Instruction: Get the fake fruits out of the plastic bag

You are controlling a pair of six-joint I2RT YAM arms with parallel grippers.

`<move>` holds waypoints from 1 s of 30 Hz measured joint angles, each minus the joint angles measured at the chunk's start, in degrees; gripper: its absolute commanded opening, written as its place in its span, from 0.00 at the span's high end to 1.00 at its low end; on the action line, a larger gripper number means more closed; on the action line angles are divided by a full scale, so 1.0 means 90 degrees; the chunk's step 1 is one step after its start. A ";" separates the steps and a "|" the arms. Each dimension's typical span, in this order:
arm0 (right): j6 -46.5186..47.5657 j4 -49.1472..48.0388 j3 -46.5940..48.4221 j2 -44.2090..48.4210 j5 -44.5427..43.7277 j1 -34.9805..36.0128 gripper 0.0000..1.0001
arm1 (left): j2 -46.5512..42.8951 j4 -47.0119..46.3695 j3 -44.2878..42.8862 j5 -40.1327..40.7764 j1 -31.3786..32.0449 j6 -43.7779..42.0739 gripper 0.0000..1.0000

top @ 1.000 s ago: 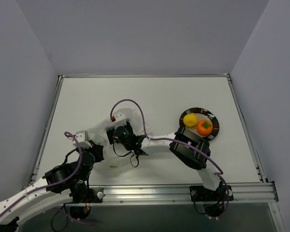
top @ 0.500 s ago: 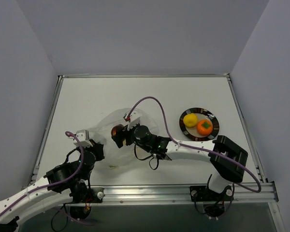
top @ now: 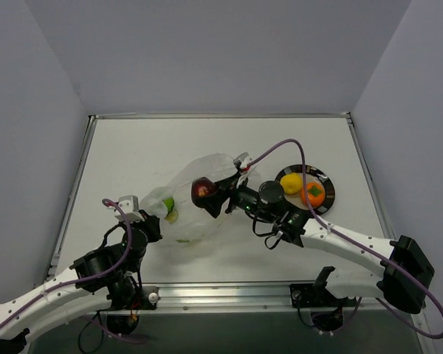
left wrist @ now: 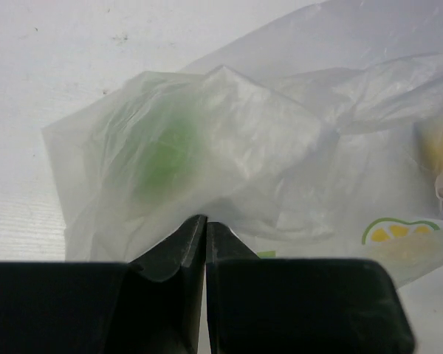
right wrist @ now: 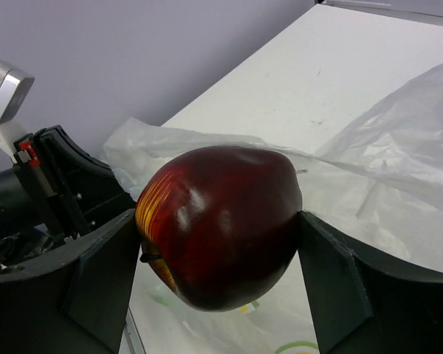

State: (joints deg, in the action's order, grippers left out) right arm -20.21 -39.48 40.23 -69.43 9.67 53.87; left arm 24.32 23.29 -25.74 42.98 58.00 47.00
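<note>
My right gripper (right wrist: 218, 254) has its jaws spread wide around a dark red apple (right wrist: 220, 221), one pad pressed on each flank, with a patch of yellow streaks showing on the apple's left side in my wrist view. No film covers the apple there, so I judge it is out of the plastic bag (top: 196, 225). From above it hangs over the bag's middle. My left gripper (left wrist: 205, 230) is shut tight on a pinch of the bag's near edge. I read that as an anchor, so that the bag stays down on the table (top: 133, 155) while fruit comes up out of it. The bag lies crumpled between my two arms, left of the dark plate (top: 328, 184). At least one green fruit (left wrist: 162, 155) is inside it, a blur through the film just beyond my left fingers. A yellowish patch at the right edge of that view could be more fruit or only print; I cannot tell. The plate holds a yellow lemon (top: 290, 183) and an orange fruit (top: 312, 194), touching or nearly so, with bare plate on the near-left side. Between the apple and the plate lie my own right forearm and its purple cable (top: 280, 145). A raised fold of bag under the apple could catch.
</note>
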 measured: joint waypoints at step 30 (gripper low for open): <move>-0.0806 -0.1239 0.0699 -0.2676 0.2208 -0.0333 0.42 | 0.1285 -0.1392 0.0913 0.0027 -0.0085 0.0061 0.98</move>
State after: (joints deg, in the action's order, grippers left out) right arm -27.46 -50.63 46.52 -93.51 29.54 50.87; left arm 35.88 10.76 -17.52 43.22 57.23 47.55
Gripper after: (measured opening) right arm 0.726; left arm 0.025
